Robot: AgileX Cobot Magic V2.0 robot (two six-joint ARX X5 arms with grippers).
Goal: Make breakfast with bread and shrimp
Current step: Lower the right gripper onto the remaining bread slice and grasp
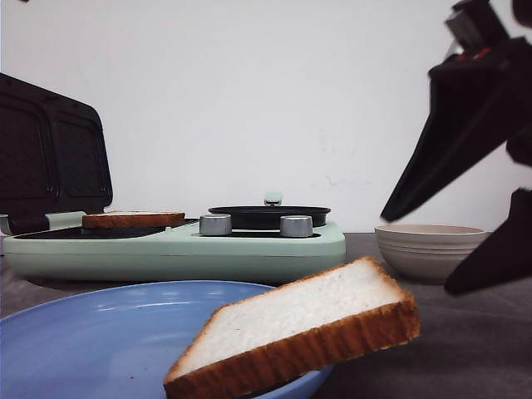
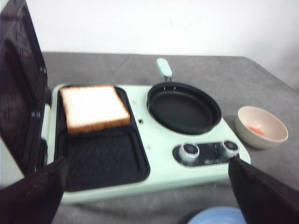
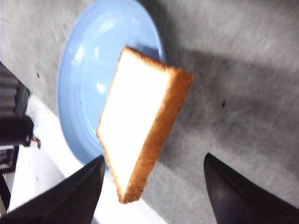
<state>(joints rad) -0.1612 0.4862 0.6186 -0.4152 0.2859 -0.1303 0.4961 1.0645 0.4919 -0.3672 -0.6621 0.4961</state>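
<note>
**A:** How far along are you?

**B:** You have one bread slice point(image 2: 93, 108) seated in the rear cavity of the open sandwich maker point(image 2: 154, 158). The second slice point(image 1: 301, 331) lies tilted across the rim of the blue plate point(image 1: 91, 332), not yet moved. The shrimp point(image 2: 256, 129) sits in the beige bowl point(image 2: 260, 126), so filling, topping and closing appear to remain.

**A:** Counts and grippers?

**B:** Two slices, one plate, one bowl, one frying pan point(image 2: 184, 108), two knobs; the shrimp are too blurred to count. Your right gripper point(image 3: 152, 186) hangs spread above the plated slice, grasping nothing. Your left gripper point(image 2: 147, 186) is likewise spread and empty.
</note>
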